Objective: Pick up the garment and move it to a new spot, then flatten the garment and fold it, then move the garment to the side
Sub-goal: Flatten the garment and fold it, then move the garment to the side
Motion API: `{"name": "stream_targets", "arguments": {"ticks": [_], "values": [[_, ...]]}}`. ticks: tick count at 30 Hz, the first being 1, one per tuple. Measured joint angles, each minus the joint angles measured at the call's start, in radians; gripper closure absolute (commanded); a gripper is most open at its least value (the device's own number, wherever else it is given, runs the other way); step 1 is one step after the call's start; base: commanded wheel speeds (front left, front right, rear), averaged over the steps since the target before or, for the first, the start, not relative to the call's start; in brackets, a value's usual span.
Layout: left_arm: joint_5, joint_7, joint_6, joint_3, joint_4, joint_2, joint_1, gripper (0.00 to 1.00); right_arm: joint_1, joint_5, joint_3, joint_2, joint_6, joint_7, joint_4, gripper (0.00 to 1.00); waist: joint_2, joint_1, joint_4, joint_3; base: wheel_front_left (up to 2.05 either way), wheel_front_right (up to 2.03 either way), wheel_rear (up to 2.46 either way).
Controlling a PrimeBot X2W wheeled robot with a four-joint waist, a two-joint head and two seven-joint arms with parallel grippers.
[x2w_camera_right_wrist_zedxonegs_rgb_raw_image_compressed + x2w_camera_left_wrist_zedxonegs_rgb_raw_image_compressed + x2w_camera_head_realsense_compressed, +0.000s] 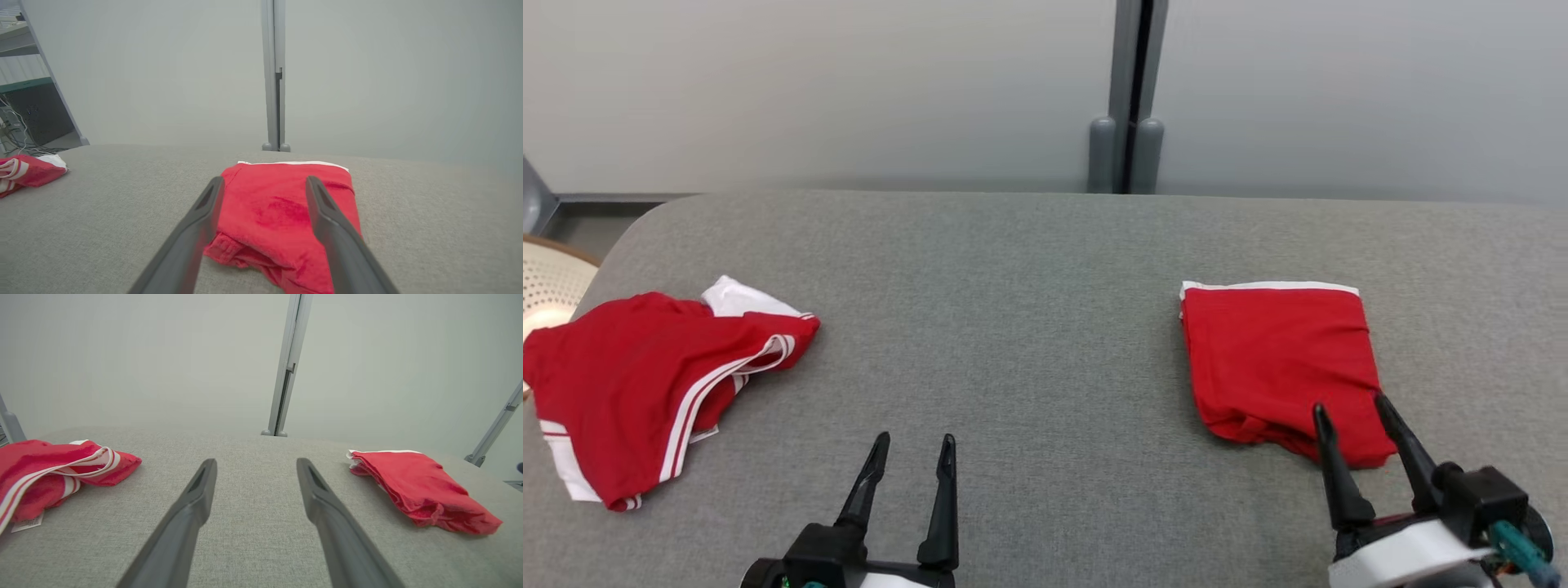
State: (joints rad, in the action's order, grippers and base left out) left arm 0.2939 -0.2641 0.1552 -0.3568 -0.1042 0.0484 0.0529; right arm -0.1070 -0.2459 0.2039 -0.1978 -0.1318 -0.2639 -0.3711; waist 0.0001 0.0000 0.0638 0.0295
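Observation:
A folded red garment point(1278, 363) with a white hem lies on the right of the grey table point(1013, 269); it also shows in the left wrist view point(421, 488) and in the right wrist view point(282, 212). My right gripper point(1349, 406) stands open at the garment's near edge, fingers point(204, 216) spread above the cloth, nothing held. A second red garment point(645, 384) with white stripes lies crumpled at the table's left point(53, 473). My left gripper point(913, 441) is open over bare table near the front middle, holding nothing.
A perforated white basket point(551, 286) sits off the table's left edge. A grey wall with a vertical post point(1129, 98) runs behind the table. Shelving and cables point(28, 110) stand to the far left in the right wrist view.

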Motion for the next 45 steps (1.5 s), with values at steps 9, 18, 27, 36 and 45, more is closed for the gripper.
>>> {"name": "stream_targets", "arguments": {"ticks": [9, 18, 27, 36, 45], "values": [[-0.069, 0.000, 0.002, 0.126, 0.114, 0.000, 0.105, 0.00, 0.190, 0.095, 0.006, 0.063, 0.000, 0.000, 0.192, 0.00, 0.0000, 0.0000, -0.100, -0.056, 0.00, 0.00, 0.00], [-0.104, 0.000, 0.004, 0.124, 0.105, 0.000, 0.196, 0.00, 0.233, 0.117, -0.026, 0.081, 0.000, 0.000, 0.244, 0.00, 0.0000, -0.0001, -0.134, -0.103, 0.00, 0.00, 0.00], [-0.105, 0.000, 0.006, 0.113, 0.086, 0.000, 0.206, 0.00, 0.238, 0.123, -0.061, 0.094, 0.000, 0.000, 0.266, 0.00, 0.0000, 0.0000, -0.117, -0.113, 0.00, 0.00, 0.00], [-0.109, 0.000, 0.004, 0.111, 0.086, 0.000, 0.209, 0.00, 0.240, 0.122, -0.065, 0.096, 0.000, 0.000, 0.266, 0.00, 0.0000, 0.0000, -0.108, -0.113, 0.00, 0.00, 0.00], [-0.116, 0.000, 0.003, 0.113, 0.086, 0.000, 0.209, 0.00, 0.240, 0.115, -0.055, 0.094, 0.000, 0.000, 0.265, 0.00, 0.0000, 0.0000, -0.099, -0.103, 0.00, 0.00, 0.00]]}}
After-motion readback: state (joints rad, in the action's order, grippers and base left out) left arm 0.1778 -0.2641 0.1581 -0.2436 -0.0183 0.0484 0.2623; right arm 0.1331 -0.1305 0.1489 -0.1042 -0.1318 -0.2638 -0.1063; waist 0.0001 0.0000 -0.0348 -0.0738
